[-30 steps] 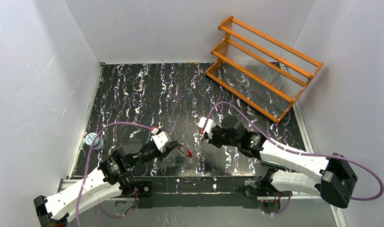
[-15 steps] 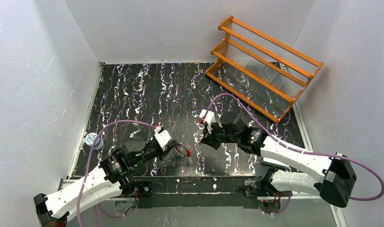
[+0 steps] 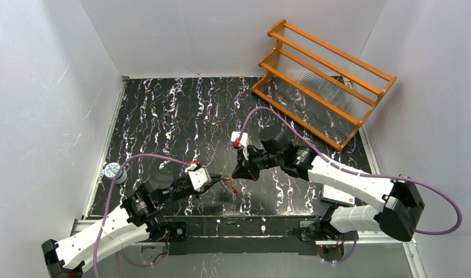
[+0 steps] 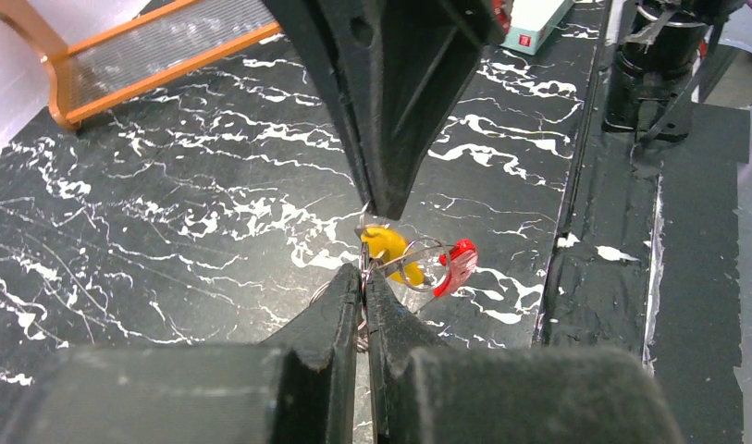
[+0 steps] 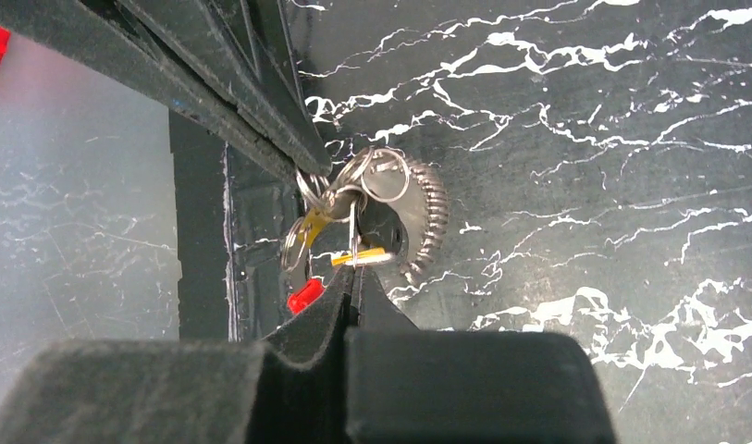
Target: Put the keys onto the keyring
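Note:
The keyring (image 4: pixel 411 265), a bunch of thin silver wire loops with a red piece (image 4: pixel 457 262), hangs well above the black marbled table. My left gripper (image 4: pixel 364 277) is shut on its wire. The right gripper (image 5: pixel 355 277) comes in from the opposite side, tip to tip with the left one, shut on a thin metal key (image 5: pixel 361 255) with a yellow edge, held against the loops (image 5: pixel 372 176). A brass-coloured key (image 5: pixel 307 227) dangles among the rings. From above, both grippers (image 3: pixel 214 180) (image 3: pixel 237 174) meet near the table's front middle, the red piece (image 3: pixel 236 189) below them.
An orange slatted rack (image 3: pixel 322 75) stands at the back right. A small blue-and-white round object (image 3: pixel 112 169) lies by the left wall. A white box with a red mark (image 3: pixel 337 197) lies under the right forearm. White walls enclose the table.
The right gripper has swung left and forward until its tip meets the keyring held by the left gripper. The left gripper has stayed nearly in place, still shut.

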`<action>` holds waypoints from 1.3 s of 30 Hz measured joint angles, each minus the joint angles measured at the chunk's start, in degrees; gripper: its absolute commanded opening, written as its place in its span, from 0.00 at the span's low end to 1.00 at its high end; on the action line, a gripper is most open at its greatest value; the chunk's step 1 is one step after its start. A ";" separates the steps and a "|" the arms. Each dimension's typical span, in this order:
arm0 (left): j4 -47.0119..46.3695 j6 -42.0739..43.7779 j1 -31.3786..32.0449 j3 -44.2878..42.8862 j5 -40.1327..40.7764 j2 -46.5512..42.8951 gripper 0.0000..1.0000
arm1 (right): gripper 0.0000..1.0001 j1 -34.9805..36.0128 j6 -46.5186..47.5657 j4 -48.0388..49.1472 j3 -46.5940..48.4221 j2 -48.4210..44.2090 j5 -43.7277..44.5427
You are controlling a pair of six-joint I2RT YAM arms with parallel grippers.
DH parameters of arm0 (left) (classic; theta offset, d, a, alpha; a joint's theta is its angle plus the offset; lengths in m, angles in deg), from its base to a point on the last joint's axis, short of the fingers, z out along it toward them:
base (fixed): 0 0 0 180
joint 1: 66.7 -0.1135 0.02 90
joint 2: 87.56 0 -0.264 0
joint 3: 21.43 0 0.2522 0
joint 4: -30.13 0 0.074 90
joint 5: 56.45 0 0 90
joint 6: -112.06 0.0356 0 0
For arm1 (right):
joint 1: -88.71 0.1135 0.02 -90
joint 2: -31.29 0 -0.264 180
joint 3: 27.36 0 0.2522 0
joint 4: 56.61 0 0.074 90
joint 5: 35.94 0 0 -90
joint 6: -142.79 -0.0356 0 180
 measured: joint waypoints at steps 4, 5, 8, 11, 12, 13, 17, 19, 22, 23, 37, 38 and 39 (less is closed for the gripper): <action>-0.83 1.22 0.00 0.15 -1.84 0.02 0.00 | 0.01 0.00 1.33 -0.28 1.05 0.87 -1.66; -1.03 1.31 0.00 0.15 -2.01 0.07 0.00 | 0.01 0.00 1.64 -0.26 1.22 0.87 -2.08; -1.70 1.44 0.00 0.15 -2.38 0.57 0.00 | 0.01 0.00 2.38 -0.39 1.77 0.87 -3.21; -1.95 1.25 0.00 0.15 -2.38 1.44 0.00 | 0.01 0.00 2.84 -0.83 2.16 0.87 -4.04; -1.95 1.11 0.00 0.15 -2.27 1.77 0.00 | 0.01 0.00 3.13 -1.11 2.25 0.87 -4.24; -1.92 1.03 0.00 0.15 -2.21 2.03 0.00 | 0.01 0.00 3.43 -1.27 2.27 0.87 -4.42; -1.99 0.61 0.00 0.15 -1.75 2.38 0.00 | 0.01 0.00 4.09 -1.60 2.38 0.87 -5.51; -2.16 0.59 0.00 0.15 -1.53 2.36 0.00 | 0.01 0.00 4.37 -1.95 2.64 0.87 -5.90; -2.43 0.50 0.00 0.15 -1.36 2.36 0.00 | 0.01 0.00 4.87 -2.54 2.95 0.87 -6.29; -2.54 0.39 0.00 0.15 -1.36 2.36 0.00 | 0.01 0.00 4.98 -2.75 3.04 0.87 -6.51; -2.97 -0.35 0.00 0.15 -1.42 2.86 0.00 | 0.01 0.00 4.74 -3.19 4.55 1.18 -8.04; -2.99 -0.44 0.00 0.15 -1.44 2.91 0.00 | 0.01 0.00 4.59 -3.19 4.83 1.38 -8.00; -2.99 -0.48 0.00 0.15 -1.46 2.99 0.00 | 0.01 0.00 4.26 -3.04 5.07 1.64 -7.98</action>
